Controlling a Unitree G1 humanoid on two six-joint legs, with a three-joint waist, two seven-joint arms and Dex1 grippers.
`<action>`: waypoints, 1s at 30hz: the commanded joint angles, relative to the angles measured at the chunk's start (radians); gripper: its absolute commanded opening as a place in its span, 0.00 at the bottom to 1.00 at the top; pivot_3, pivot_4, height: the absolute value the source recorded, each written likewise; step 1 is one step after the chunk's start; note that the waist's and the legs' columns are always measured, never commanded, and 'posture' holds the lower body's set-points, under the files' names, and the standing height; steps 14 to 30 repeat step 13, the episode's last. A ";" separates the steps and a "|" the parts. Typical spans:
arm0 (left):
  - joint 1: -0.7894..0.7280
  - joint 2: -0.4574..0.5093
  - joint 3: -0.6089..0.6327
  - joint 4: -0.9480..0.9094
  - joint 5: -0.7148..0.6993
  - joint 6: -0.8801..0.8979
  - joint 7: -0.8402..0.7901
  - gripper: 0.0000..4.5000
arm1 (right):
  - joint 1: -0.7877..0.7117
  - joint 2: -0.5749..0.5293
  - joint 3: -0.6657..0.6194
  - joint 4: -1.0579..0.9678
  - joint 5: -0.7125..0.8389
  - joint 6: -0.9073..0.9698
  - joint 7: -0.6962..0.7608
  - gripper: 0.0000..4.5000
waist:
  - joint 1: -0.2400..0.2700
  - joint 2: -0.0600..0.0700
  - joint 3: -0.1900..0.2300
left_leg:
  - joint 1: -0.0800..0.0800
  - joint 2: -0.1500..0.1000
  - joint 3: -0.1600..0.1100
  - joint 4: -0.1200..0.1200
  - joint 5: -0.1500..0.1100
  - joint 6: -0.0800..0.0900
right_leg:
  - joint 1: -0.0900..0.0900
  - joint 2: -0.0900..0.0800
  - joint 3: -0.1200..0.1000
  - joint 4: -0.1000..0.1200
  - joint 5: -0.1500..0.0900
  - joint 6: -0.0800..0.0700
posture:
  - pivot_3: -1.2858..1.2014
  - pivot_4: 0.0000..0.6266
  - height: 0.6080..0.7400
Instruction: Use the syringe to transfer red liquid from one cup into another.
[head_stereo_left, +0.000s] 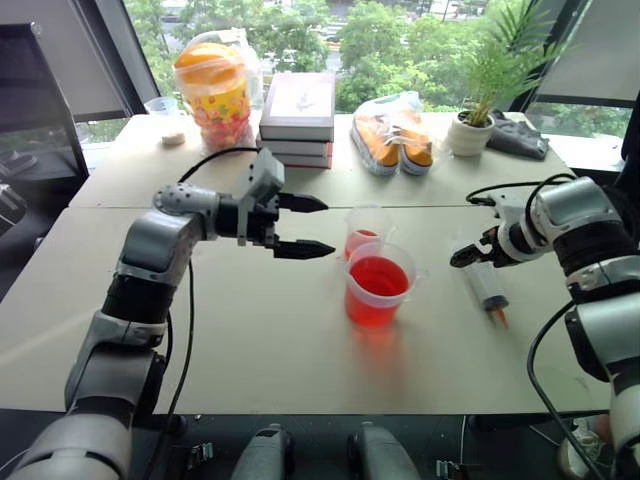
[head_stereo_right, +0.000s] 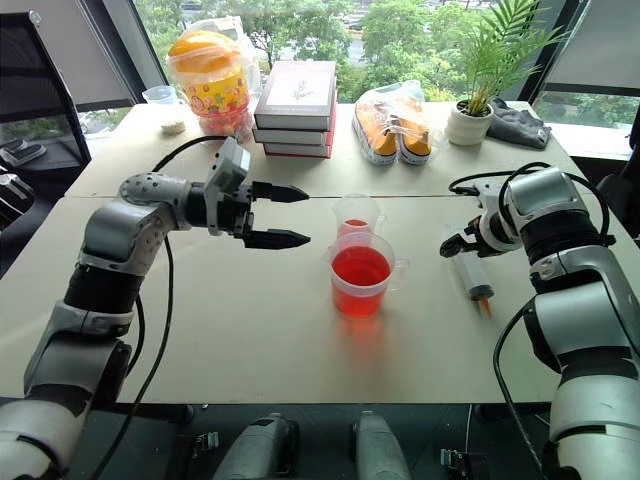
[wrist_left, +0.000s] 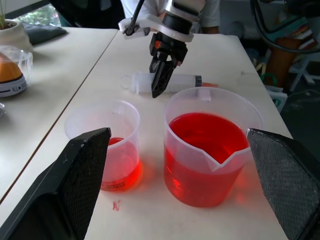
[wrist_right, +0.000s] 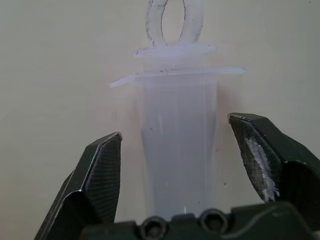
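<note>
While the syringe (head_stereo_left: 488, 286) lies flat on the table (head_stereo_left: 250, 340), the right gripper (wrist_right: 180, 165) sits right over it with its two fingers spread wide on either side of the barrel. The close right wrist view shows gaps between the fingers and the barrel, so nothing is gripped. It also shows the ring top of the plunger. The head views show the orange tip pointing to the near side.

The left gripper (head_stereo_left: 303, 226) hangs in the air to the left of the cups, wide open and holding nothing.

The big cup (head_stereo_left: 379, 284) with red liquid (head_stereo_left: 378, 276) stands in the middle of the table. The small cup (head_stereo_left: 365, 231) stands just behind it, on the far side. The left wrist view shows that the small cup has only a little red at the bottom, and the big cup is much fuller.
</note>
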 joint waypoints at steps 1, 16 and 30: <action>0.003 0.016 0.031 -0.043 -0.030 0.010 0.000 1.00 | 0.004 -0.074 -0.065 -0.140 0.005 0.041 0.037 0.98 | 0.001 0.000 0.000 | 0.000 0.000 0.000 0.000 0.000 0.000 | 0.000 0.000 0.000 0.000 0.000 0.000 | 0.52 0.24 1.00; 0.055 0.064 0.053 -0.072 -0.040 -0.006 0.020 1.00 | 0.653 -0.504 -0.764 -1.286 0.322 0.091 0.329 0.98 | 0.007 0.000 0.000 | -0.004 0.000 -0.003 0.001 0.000 0.000 | -0.001 0.000 -0.003 -0.001 0.000 0.000 | 0.52 0.24 1.00; 0.055 0.064 0.053 -0.072 -0.040 -0.006 0.020 1.00 | 0.653 -0.504 -0.764 -1.286 0.322 0.091 0.329 0.98 | 0.007 0.000 0.000 | -0.004 0.000 -0.003 0.001 0.000 0.000 | -0.001 0.000 -0.003 -0.001 0.000 0.000 | 0.52 0.24 1.00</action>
